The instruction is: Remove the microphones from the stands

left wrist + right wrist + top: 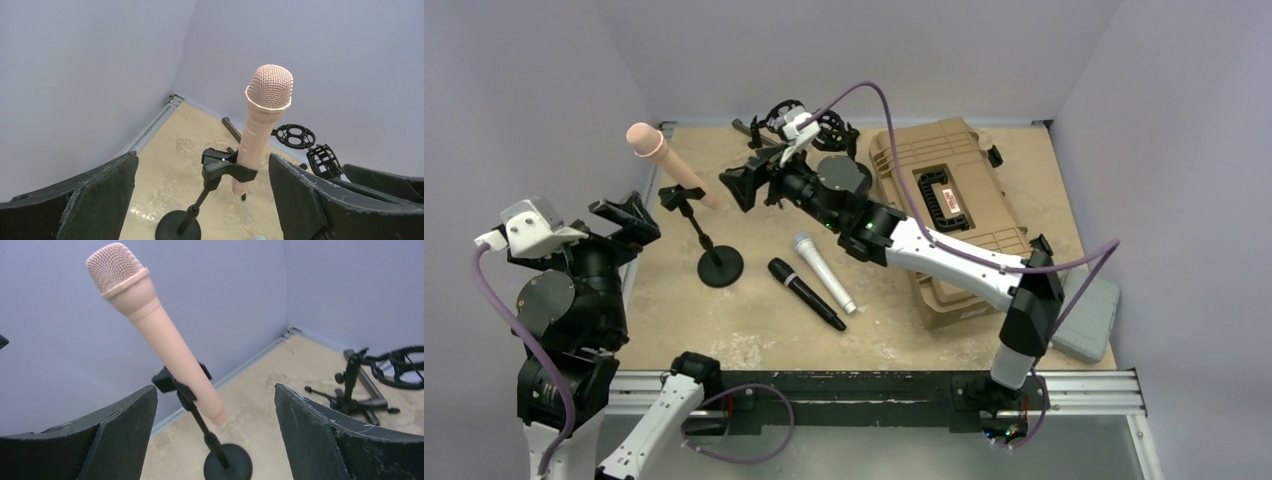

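Note:
A pink microphone (pixel 669 163) sits tilted in the clip of a black desk stand (pixel 711 250) at the table's left. It also shows in the left wrist view (pixel 260 125) and the right wrist view (pixel 159 335). My left gripper (pixel 629 217) is open and empty, just left of the stand, with the stand's clip (pixel 227 167) showing between its fingers. My right gripper (pixel 749 178) is open and empty, just right of the microphone's lower end. The stand's round base (pixel 227 467) shows between its fingers. Neither gripper touches the microphone.
A silver microphone (pixel 822 272) and a black microphone (pixel 806 293) lie on the table by the stand. A tan hard case (pixel 944 195) lies at the right, with a grey case (pixel 1089 318) beyond it. Black shock mounts (pixel 829 128) and a small tripod (pixel 350 390) stand at the back.

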### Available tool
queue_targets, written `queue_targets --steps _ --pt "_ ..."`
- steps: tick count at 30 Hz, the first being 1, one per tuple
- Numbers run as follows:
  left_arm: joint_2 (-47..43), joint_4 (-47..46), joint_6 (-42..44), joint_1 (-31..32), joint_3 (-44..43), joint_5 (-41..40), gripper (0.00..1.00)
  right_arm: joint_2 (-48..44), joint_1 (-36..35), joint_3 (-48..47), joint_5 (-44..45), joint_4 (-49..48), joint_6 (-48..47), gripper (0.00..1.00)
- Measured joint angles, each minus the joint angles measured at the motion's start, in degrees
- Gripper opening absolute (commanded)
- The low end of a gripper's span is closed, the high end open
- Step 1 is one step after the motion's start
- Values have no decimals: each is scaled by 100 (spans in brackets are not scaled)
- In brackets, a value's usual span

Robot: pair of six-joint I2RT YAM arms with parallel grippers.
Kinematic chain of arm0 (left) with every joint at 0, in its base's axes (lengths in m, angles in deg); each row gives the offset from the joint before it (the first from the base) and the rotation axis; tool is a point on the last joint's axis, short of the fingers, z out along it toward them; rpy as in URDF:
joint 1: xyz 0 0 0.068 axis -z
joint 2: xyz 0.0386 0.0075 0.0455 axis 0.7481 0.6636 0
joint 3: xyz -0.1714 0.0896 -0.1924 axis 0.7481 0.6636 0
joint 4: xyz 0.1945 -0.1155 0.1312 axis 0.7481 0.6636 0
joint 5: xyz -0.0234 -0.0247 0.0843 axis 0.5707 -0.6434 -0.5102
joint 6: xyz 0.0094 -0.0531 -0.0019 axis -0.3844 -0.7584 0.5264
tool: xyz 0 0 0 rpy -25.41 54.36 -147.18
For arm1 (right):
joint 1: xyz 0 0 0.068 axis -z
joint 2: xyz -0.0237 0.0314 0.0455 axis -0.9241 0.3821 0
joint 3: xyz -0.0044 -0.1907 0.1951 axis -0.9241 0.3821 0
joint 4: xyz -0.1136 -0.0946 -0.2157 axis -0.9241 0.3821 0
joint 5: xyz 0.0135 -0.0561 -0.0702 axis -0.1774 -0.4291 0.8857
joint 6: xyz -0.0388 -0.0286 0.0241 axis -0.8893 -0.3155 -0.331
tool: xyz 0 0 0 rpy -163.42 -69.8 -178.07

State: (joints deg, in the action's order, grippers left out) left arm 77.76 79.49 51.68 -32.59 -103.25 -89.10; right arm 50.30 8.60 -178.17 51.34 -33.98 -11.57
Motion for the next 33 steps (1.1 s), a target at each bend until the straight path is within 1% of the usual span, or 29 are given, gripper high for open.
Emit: queue_targets --steps 6,13,17,20,23,26,29,30,33 --pt "-120 98 15 0 70 0 100 942 -286 -883 166 -487 -518 84" --pt "-365 131 11 0 299 -223 100 2240 -603 -2446 671 -376 -1117 79" --pt "-675 160 -96 0 446 -345 100 2686 -715 -2879 1001 -337 -1473 72" --pt "-874 367 -308 0 564 -393 99 3018 -776 -3237 1290 -295 -1720 67" --pt "-981 553 -525 0 710 -400 98 3276 -800 -3554 1491 -247 -1943 56" --pt "-1016 754 -739 0 859 -358 98 3414 -802 -3683 1517 -240 -2162 35" --pt "-1005 946 -901 0 938 -219 99 3421 -802 -3679 1392 -177 -2371 19" --pt "-999 986 -931 0 946 -166 99 3405 -802 -3650 1296 -179 -2413 12" --pt "-986 1047 -1049 0 1027 177 99 3209 -776 -3362 820 -212 -2516 2"
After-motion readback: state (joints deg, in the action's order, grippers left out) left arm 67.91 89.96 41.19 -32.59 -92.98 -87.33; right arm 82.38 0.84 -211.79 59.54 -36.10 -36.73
